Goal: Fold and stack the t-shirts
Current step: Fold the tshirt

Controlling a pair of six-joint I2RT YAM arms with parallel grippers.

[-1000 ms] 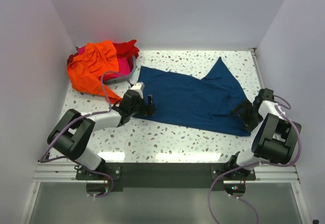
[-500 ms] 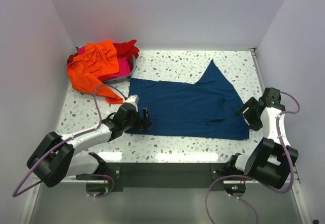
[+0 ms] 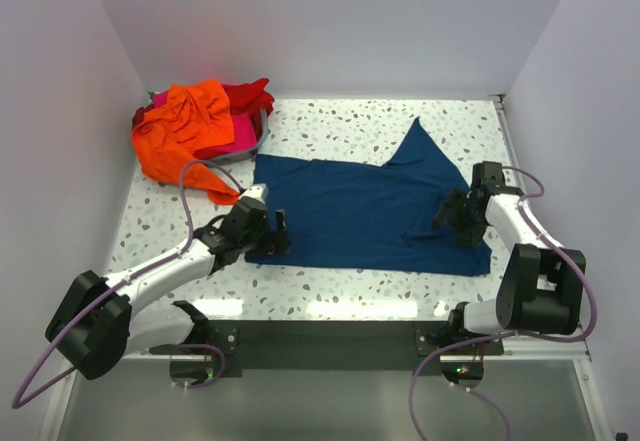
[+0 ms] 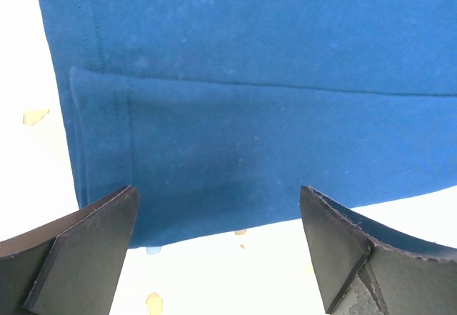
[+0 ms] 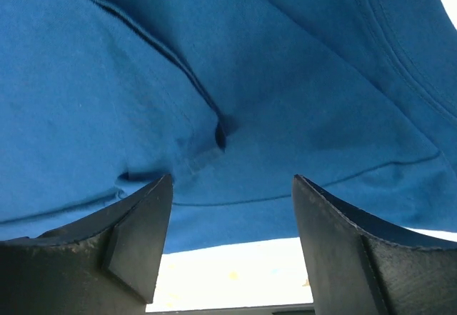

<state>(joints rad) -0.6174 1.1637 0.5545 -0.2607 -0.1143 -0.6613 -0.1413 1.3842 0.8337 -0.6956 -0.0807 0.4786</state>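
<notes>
Speckled table [image 3: 340, 121] — navy t-shirt [image 3: 360, 211] lies spread, creased.

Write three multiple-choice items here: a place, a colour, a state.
1. Where does the orange shirt lie? A far left; B near right; C centre.
2. What colour is the flat shirt? A red; B navy blue; C green.
3. How are the left fingers? A shut on cloth; B open over the flat shirt's corner; C out of view.
Answers: 1 A, it lies heaped at the far left; 2 B, the spread cloth is navy; 3 B, the wrist view shows both fingers wide apart.
</notes>
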